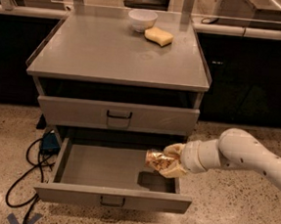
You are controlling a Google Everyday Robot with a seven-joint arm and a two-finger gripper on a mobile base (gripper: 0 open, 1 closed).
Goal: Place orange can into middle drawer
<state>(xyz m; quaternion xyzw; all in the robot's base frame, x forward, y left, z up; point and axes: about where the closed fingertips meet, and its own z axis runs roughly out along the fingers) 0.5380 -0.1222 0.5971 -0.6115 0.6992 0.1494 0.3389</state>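
Gripper [164,160] hangs over the right end of the pulled-out middle drawer [101,167], its pale fingers [173,172] closed around the orange can [155,159] — I see the can held on its side inside the drawer's opening, with its shadow on the drawer floor beneath. The gray drawer front [145,118] above is closed. On the tabletop [111,52], at the far edge, a white bowl [142,20] stands just beside a yellow sponge [159,36] — a black cable [24,172] loops on the floor at left.
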